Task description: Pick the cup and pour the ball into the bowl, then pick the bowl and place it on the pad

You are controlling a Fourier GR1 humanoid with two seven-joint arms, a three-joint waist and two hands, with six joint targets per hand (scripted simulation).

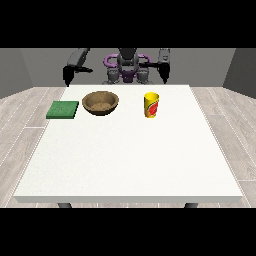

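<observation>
A yellow cup (151, 105) with a red mark, a brown bowl (100, 103), a green pad (63, 110), a white table (130, 155).

Even, bright light on the table (130, 155) (faint shadows, no glare).

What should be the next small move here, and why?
Probably the hand at the view's right should come down towards the yellow cup. The cup stands upright and untouched nearest that hand, both hands hang behind the table's far edge, and the bowl waits beside it.
</observation>
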